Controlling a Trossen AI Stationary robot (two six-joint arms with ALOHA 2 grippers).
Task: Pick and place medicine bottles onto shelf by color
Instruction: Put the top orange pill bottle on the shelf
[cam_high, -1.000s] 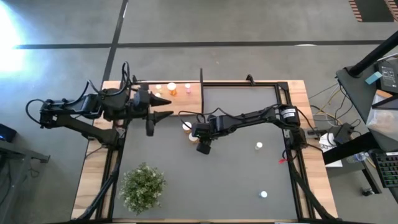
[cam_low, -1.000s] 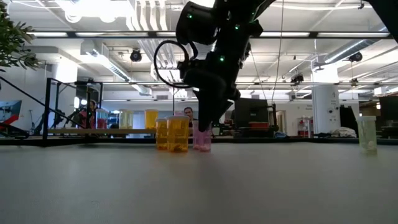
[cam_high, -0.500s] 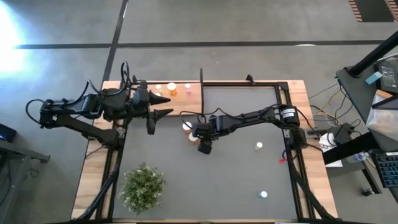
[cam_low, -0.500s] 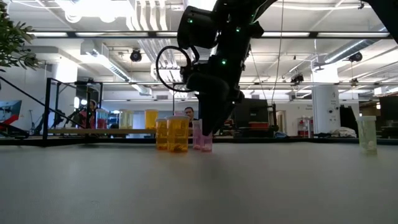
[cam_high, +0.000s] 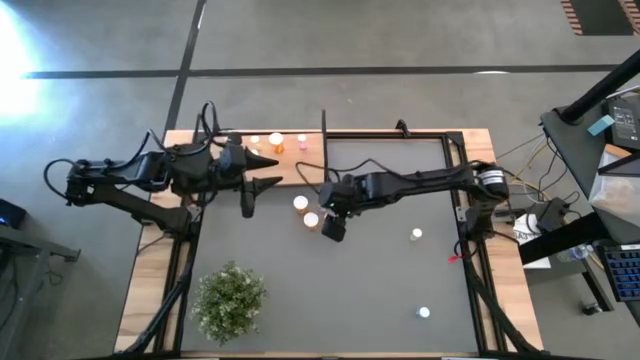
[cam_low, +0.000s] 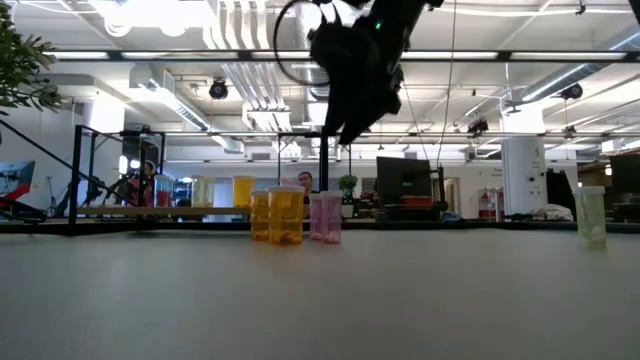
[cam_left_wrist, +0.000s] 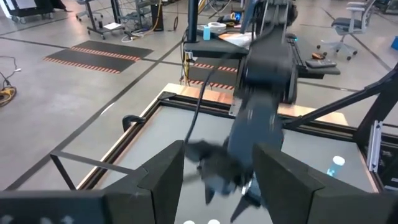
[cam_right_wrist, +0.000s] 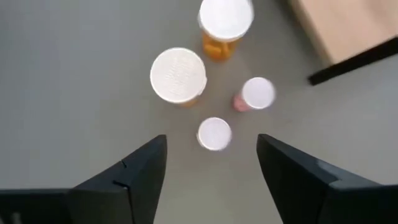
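Now the right hand hangs above a small group of bottles in the middle of the desk, its fingers spread and holding nothing. Below it stand two orange bottles and two pink bottles, close together, probably gathered there by color. The shelf lies at the far left edge, with a few bottles on it. The left hand waits near the shelf, fingers partly spread, empty. Two white bottles remain at the right, well apart.
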